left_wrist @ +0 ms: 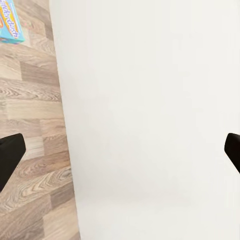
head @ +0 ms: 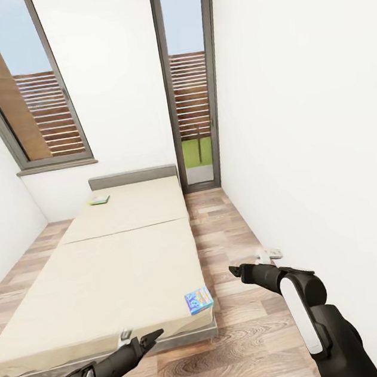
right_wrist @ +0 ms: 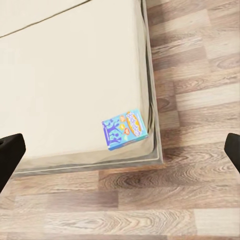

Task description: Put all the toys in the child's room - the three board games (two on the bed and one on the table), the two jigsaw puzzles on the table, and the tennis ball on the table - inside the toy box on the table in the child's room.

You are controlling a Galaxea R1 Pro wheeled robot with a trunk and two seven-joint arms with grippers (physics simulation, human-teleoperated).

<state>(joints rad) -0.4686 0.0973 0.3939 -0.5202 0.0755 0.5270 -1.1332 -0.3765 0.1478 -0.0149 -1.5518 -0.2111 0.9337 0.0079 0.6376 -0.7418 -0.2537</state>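
**2 board games on the bed, both grippers empty**

The head view looks down a narrow room with white walls, a wood-plank floor and 2 tall dark-framed windows at the far end. The bed runs lengthwise along the room, its plain beige mattress ending at a grey headboard against the far wall.

The blue cartoon board game lies flat at the near right corner of the mattress, close to both the foot edge and the right side edge. In the right wrist view the same box sits just inside that corner, slightly skewed to the mattress edges, with the bed frame and floor just beyond it. A corner of it also appears in the left wrist view, over the floor planks.

A 2nd board game, green and white, lies flat at the far end of the mattress, near the headboard and toward the left side edge. The 2 boxes are well apart.

The left gripper hangs over the foot edge of the bed, its fingers spread wide and holding nothing. The right gripper hovers above the floor to the right of the bed, near the wall, likewise wide apart and empty. A small white fitting sits on the right arm's wrist.
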